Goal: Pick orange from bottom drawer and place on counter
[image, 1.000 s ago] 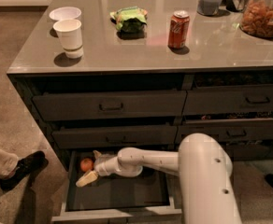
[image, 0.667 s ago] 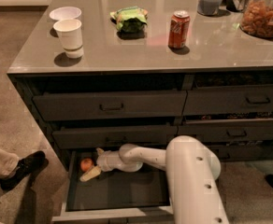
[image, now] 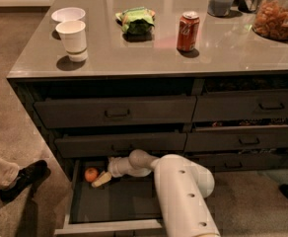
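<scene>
Nothing is finished yet: my hand (image: 103,178) sits in the open bottom drawer (image: 109,225), just beside the orange (image: 91,174) at back left. My gripper is open. Lift and placement on the surface (image: 134,53) remain.

Views: one.
Position: raised, in front of the drawer fronts (image: 117,111) and behind the robot's arm (image: 183,194), whose near link rises from the bottom edge close to the lens.
Facing: forward and steeply down.
Range: middling. The counter (image: 149,58) spans the upper half, the drawer fronts the middle band, the open bottom drawer (image: 112,226) the lower left, and floor (image: 16,117) the left edge.
Gripper (image: 102,178): at the arm's far end, inside the bottom drawer at its back left, just beside the orange (image: 91,174).
</scene>
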Action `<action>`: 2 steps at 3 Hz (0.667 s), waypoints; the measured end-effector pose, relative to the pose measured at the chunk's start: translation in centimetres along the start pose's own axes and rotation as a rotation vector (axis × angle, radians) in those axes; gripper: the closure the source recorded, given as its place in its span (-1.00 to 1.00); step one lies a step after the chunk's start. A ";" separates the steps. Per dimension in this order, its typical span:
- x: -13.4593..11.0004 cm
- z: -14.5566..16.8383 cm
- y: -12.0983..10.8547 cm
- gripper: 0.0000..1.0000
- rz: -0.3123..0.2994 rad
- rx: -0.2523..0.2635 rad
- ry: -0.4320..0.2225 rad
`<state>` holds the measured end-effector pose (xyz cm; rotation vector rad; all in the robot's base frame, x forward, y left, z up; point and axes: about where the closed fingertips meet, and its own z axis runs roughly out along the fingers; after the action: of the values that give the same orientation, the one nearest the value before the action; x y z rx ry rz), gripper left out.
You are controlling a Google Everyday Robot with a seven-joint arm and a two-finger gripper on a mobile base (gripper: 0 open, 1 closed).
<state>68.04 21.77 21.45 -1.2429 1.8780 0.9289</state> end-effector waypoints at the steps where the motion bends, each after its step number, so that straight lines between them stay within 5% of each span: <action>1: 2.1 1.3 -0.7 -1.00 0.008 -0.022 -0.002; 2: 3.2 3.0 0.2 -1.00 0.001 -0.058 -0.013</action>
<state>67.33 22.94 17.28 -1.2670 1.8537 0.9955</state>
